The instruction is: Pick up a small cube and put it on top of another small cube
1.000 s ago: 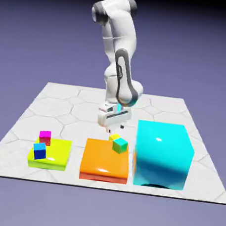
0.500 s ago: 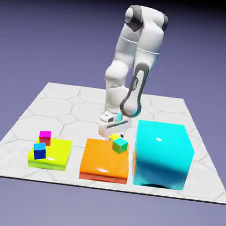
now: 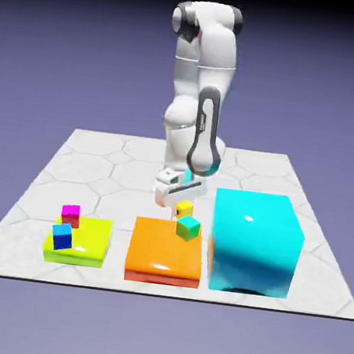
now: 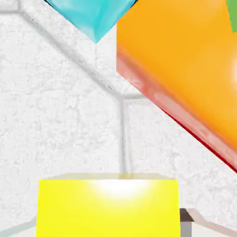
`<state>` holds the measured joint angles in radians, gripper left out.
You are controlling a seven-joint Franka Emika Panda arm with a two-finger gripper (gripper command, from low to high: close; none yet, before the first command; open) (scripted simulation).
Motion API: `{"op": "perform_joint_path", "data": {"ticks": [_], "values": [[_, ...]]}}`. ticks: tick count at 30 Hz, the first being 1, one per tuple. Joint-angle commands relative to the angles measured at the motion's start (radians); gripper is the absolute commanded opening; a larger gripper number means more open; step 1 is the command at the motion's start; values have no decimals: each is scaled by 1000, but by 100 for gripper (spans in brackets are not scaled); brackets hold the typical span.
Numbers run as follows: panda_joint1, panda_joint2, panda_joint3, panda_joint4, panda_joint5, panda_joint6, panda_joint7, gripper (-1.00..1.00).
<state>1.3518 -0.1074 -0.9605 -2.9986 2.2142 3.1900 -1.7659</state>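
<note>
Exterior view: end effector closed on the small yellow cube, held just above the bench behind the orange block, beside the green cube. Step: carry. Next, judged: align over a target cube, lower, release.

Tiny plain yellow cube fills bottom centre, glossy orange block upper right, cyan block corner top, white hex-tiled bench beneath.
</note>
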Motion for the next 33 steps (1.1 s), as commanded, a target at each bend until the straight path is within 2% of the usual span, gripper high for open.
{"op": "perform_joint_path", "data": {"ticks": [1,4,13,17,33], "values": [[-4,-36,-7,-2,-3,34,-12,-100],[-16,-145,-29,-9,-10,134,-52,-100],[-224,-230,281,91,-279,86,197,-100],[-304,-169,249,133,-416,68,243,-100],[-598,-207,407,170,-1111,-229,553,-100]]}}
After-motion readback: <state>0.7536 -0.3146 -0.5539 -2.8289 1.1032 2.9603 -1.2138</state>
